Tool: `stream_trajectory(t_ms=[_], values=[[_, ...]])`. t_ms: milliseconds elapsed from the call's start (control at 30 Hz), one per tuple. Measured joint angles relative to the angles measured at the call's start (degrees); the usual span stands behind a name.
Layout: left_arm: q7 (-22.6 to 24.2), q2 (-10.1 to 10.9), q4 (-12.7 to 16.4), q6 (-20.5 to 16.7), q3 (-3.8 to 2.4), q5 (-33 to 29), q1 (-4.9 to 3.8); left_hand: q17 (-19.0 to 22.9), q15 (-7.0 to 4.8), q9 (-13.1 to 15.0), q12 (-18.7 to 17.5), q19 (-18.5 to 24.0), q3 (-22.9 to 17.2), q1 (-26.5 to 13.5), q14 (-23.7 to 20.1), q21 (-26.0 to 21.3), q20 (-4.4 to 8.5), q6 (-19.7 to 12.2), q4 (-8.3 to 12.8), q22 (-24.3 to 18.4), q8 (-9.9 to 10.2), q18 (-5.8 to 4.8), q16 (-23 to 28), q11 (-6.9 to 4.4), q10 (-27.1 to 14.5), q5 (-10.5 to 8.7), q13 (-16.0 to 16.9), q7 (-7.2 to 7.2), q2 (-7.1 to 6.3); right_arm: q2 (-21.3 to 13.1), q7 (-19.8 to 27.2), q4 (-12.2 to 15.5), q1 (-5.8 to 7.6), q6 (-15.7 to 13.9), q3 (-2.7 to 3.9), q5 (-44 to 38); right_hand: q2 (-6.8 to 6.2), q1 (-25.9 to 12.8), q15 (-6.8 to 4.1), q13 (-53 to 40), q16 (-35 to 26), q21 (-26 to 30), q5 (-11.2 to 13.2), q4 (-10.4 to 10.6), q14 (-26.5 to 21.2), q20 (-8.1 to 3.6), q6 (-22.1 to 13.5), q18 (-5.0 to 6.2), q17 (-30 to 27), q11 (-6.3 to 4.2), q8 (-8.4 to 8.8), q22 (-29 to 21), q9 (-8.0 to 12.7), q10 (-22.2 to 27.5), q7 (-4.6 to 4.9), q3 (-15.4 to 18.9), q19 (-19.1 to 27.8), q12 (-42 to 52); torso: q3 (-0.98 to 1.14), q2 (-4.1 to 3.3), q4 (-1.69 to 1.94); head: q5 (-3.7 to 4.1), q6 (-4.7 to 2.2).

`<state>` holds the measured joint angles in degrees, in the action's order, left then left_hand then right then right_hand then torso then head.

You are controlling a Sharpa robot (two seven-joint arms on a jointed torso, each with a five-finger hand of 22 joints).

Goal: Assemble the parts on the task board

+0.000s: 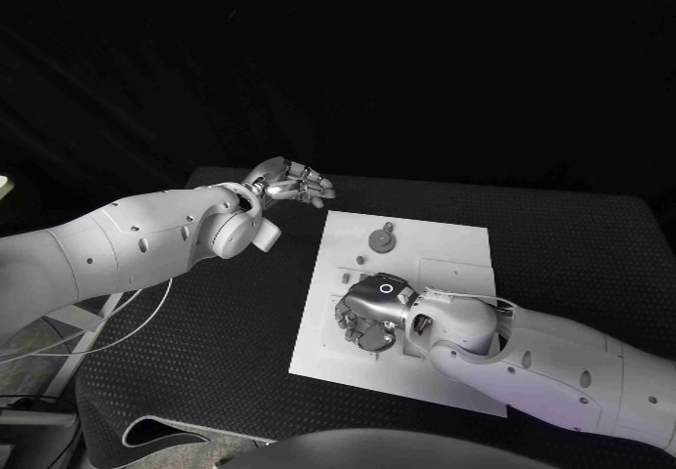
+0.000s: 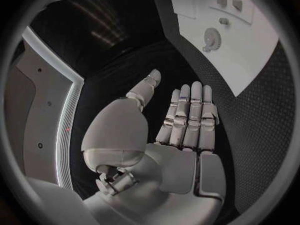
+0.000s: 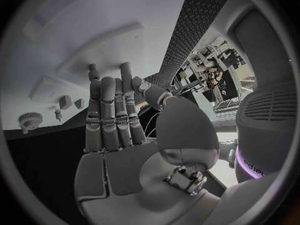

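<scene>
Black textured matting covers the table (image 1: pixel 184 332), with darkness behind it and the white task board (image 1: pixel 451 254) lying at its middle. Right hand (image 1: pixel 372 311) sits low over the near half of the board, palm down; in the right wrist view its fingers (image 3: pixel 109 115) stand straight and side by side, and it most likely holds a part. Whether the fingertips touch the board cannot be told from the head view. Left hand (image 1: pixel 293 183) hovers off the board's far left corner over the matting, fingers (image 2: pixel 190 115) extended and empty. On the far half of the board lies a grey round part (image 1: pixel 382 239) with a small tab, and near it a few small block-shaped parts (image 2: pixel 229 2) stand in a row. Judgement: assembly is at an early stage, the right hand positioned to locate or seat a piece under it. Next move calls for opening fingers to release the part, with care not to shift the board.
</scene>
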<state>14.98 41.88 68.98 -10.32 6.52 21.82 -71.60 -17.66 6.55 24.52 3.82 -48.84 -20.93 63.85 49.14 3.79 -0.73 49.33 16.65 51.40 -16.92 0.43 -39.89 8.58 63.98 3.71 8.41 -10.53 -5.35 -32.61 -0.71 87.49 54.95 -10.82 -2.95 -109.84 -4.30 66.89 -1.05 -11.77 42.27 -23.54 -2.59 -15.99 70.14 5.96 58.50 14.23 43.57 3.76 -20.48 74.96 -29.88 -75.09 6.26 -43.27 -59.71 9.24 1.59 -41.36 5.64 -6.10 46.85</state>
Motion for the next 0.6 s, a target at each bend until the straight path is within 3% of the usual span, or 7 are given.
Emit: stream_trajectory(t_ms=[600], values=[[-0.04, 0.04, 0.07, 0.07, 0.0, -0.02, 0.0, -0.05, 0.0, -0.05, 0.0, 0.0, 0.0, 0.0, 0.0, 0.0, 0.0, 0.0, 0.0, -0.05, 0.0, 0.0, 0.22, 0.0, 0.0, 0.0, -0.04, 0.0, 0.0, 0.81, 0.61, -1.06, 0.01, 0.61, -0.06, -0.49, 0.0, 0.0, -0.04, -0.07, 0.0, -0.23, 0.15, -0.07, 0.07, 0.09, -0.01, 0.03, 0.06, -0.1, 0.02, 0.01, -0.09, -0.1, 0.01, 0.07, -0.08, -0.16, -0.01, 0.01, 0.0, -0.09, 0.18]])
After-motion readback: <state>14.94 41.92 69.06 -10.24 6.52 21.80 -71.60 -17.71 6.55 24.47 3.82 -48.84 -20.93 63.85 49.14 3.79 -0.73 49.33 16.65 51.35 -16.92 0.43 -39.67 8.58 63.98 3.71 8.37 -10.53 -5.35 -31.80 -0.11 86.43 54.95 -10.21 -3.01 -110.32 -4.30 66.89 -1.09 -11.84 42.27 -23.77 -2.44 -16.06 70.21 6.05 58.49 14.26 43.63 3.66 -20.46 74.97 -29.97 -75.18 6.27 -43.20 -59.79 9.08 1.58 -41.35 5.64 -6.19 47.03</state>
